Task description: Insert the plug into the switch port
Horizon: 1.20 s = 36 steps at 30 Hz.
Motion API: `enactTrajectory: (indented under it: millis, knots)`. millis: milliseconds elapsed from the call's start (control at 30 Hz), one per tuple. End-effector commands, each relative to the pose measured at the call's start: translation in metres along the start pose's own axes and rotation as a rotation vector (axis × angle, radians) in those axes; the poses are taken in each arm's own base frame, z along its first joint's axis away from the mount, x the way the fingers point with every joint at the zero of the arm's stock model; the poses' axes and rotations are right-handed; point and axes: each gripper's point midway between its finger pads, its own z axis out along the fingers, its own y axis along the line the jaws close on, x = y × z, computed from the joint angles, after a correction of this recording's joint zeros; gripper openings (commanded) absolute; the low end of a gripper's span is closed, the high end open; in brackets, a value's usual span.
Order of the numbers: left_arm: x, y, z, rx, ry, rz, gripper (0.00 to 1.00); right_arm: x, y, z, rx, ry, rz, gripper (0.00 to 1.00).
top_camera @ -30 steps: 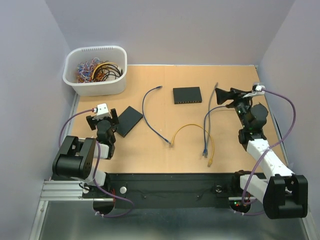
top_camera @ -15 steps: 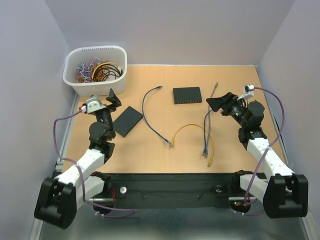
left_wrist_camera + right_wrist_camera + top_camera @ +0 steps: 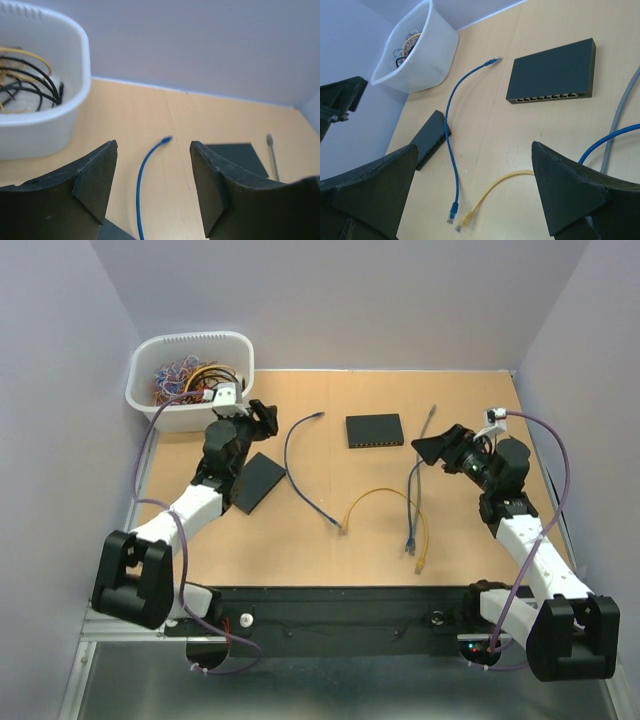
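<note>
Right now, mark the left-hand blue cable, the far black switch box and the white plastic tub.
Left-hand blue cable [image 3: 287, 455]: top view, mid-length.
Black switch box [image 3: 375, 429]: top view, top face.
White plastic tub [image 3: 190, 420]: top view, front wall.

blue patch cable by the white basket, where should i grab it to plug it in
Take the long blue patch cable just behind its far plug, coming straight down with the grip across the cord. That end lies flat and free on the bare table, aimed roughly toward the far black rectangular switch, clear of other cables.
</note>
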Motion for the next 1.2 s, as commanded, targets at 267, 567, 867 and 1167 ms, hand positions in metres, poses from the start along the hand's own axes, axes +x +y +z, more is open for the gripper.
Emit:
enactTrajectory:
  millis: [267,567,867,1167]
  knots:
    - [0.078,-0.036,0.082,0.119,0.352,0.034,0.61,0.015,0.007,-0.006,-0.047,0.068,0.006,1.00]
    - [0.138,-0.030,0.114,0.070,0.511,0.066,0.56,0.020,0.002,-0.006,-0.032,0.080,0.002,1.00]
    - [0.180,-0.008,0.121,-0.005,0.611,0.104,0.58,0.025,-0.004,-0.004,-0.020,0.097,0.010,1.00]
    - [0.198,0.012,0.125,-0.081,0.650,0.157,0.59,0.028,-0.007,-0.003,-0.014,0.108,0.017,1.00]
